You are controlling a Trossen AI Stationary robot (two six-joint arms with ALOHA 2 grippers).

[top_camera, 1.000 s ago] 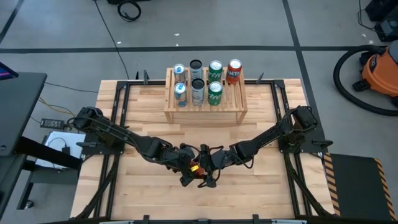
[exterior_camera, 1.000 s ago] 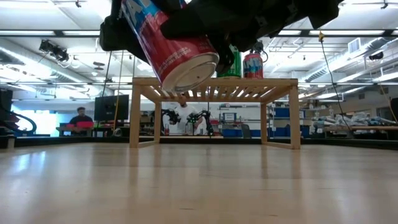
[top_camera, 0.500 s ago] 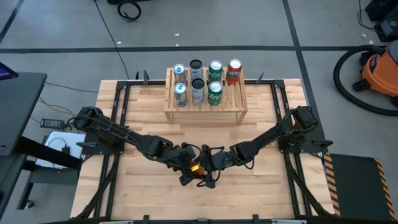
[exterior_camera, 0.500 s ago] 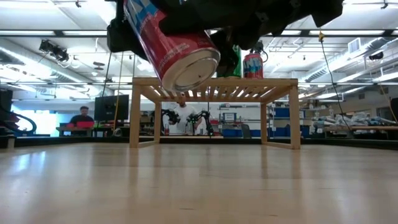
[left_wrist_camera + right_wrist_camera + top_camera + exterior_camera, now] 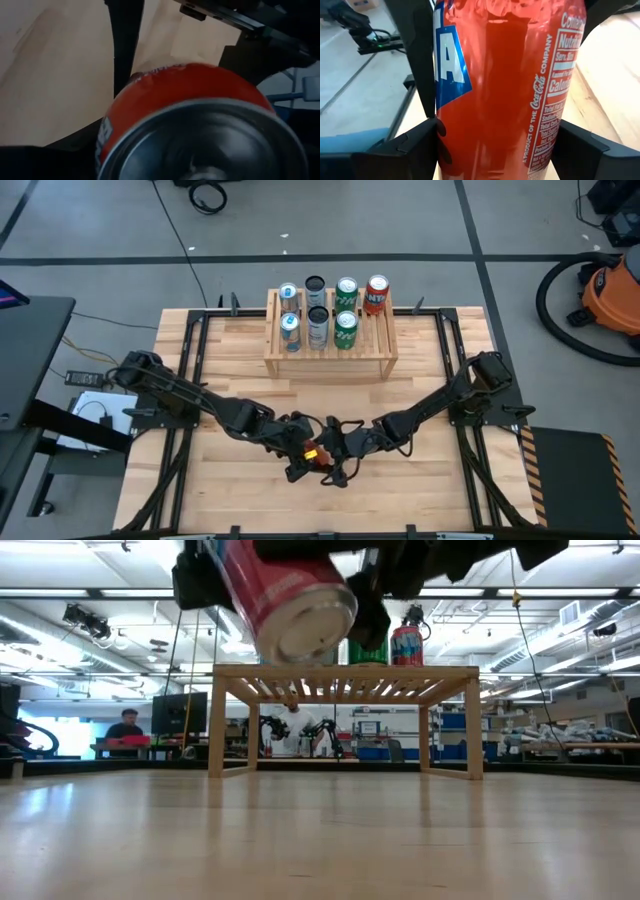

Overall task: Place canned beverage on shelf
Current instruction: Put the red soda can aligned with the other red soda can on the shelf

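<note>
A red can (image 5: 318, 452) is held in the air near the table's front middle, between both grippers. It shows large in the low view (image 5: 285, 595), tilted, its silver end toward the near edge. My left gripper (image 5: 302, 455) comes from the left and my right gripper (image 5: 335, 457) from the right, both shut on the can. The light-wood shelf (image 5: 330, 352) stands at the table's far middle and carries several cans (image 5: 318, 315) on its slatted top; it also shows in the low view (image 5: 345, 675). My left gripper has the red can between its two fingers (image 5: 417, 55), which lie along the can's side wall; the can's silver end (image 5: 210, 145) faces that wrist's camera. The can is lifted clear of the table. My right gripper pinches the can's side wall (image 5: 450, 125) between its two fingers (image 5: 415, 145), which lie across the can. The can is clear of the table, tilted near level.
Bare wood tabletop (image 5: 330, 405) lies between the grippers and the shelf. The shelf's front right slot (image 5: 375, 330) holds no can. A person (image 5: 125, 730) sits far back in the room. An orange vacuum (image 5: 610, 290) stands on the floor at the right.
The red can has risen a little and tipped further toward level, its silver end turning more toward the table's near edge. Both grippers have stayed on it and moved with it.
</note>
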